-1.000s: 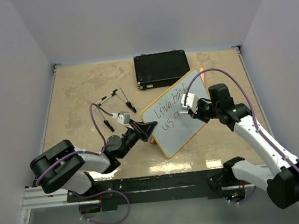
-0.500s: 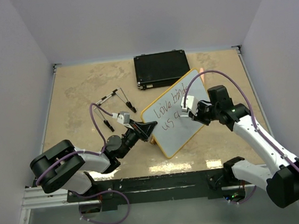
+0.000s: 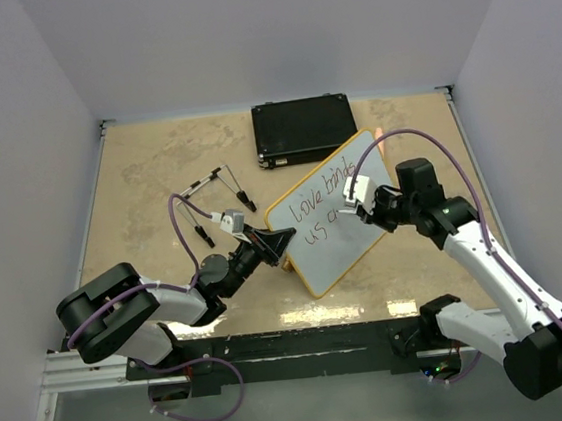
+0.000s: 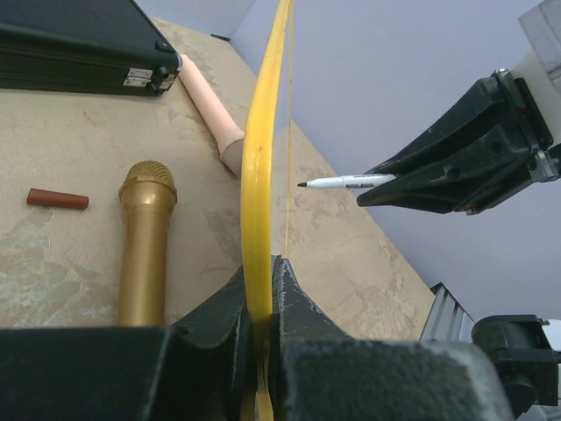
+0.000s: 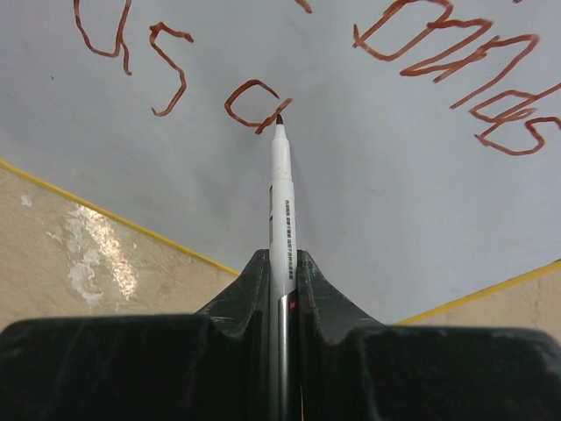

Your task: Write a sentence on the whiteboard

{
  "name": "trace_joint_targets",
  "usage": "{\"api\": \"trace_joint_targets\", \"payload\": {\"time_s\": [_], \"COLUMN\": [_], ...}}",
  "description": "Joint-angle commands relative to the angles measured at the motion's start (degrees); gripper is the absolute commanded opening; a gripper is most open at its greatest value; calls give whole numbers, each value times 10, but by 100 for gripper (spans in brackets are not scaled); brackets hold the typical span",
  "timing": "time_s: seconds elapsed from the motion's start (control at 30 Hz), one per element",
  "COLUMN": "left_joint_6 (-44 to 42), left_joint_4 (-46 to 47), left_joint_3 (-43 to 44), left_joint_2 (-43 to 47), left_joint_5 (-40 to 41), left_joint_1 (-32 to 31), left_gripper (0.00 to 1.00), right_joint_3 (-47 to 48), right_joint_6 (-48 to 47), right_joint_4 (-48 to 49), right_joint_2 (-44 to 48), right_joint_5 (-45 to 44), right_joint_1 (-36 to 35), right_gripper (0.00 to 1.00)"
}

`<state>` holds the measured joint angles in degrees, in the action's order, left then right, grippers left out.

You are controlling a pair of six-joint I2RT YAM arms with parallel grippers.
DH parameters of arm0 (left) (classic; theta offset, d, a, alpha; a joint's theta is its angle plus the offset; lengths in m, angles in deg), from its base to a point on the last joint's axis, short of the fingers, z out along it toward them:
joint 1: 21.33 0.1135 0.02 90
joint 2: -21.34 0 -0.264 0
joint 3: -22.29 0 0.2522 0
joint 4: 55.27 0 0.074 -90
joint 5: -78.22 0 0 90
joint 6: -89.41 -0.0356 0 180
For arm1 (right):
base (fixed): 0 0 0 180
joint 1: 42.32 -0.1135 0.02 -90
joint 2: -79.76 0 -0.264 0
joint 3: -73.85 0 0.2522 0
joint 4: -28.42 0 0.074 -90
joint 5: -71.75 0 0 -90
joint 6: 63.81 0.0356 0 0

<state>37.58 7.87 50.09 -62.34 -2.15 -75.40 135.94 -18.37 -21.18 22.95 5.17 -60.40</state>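
Writing is judged partway done: "love binds" fills the upper line of the sentence (image 3: 318,199), and only "us a" is on the lower line, so "all" is unfinished. The board (image 3: 344,252) is stood on its lower edge on the table (image 3: 155,163), tilted back, just in front of the case (image 3: 305,131). Its yellow frame is pinched edge-on between the pressed-together jaws of the left gripper (image 4: 261,272). The marker (image 5: 280,189) is clamped lengthwise in the right gripper (image 5: 279,256), and its tip is seen at the tail of the "a" (image 5: 250,103). In the left wrist view the tip appears just apart from the face, not touching it.

For the next stroke, the tip should be brought to the face just right of the "a", where bare face is available. Two tall "l" loops should be drawn along the slant of the lower line. Pressure should be kept light, since the board is gripped at one edge only and could be swung or pushed back. A firm pinch on the frame is called for throughout.
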Motion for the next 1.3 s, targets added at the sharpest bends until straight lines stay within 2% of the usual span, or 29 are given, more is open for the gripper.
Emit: {"api": "trace_joint_targets", "payload": {"time_s": [0.0,0.5,0.83,1.27], "left_joint_6": [-58,-58,-59,-58], "left_joint_4": [-11,-4,-4,-5], "left_joint_3": [-1,2,0,-2], "left_joint_2": [-10,-20,-17,-14], "left_joint_5": [-26,-35,-34,-27], "left_joint_1": [-5,-5,-5,-5], "left_gripper": [0,0,0,0], "right_joint_3": [32,27,26,-2], "right_joint_6": [11,48,37,15], "right_joint_4": [20,96,71,38], "right_joint_2": [13,-14,-34,-15], "right_joint_5": [12,-12,-12,-14], "right_joint_1": [2,2,2,2], "right_gripper": [0,0,0,0]}}
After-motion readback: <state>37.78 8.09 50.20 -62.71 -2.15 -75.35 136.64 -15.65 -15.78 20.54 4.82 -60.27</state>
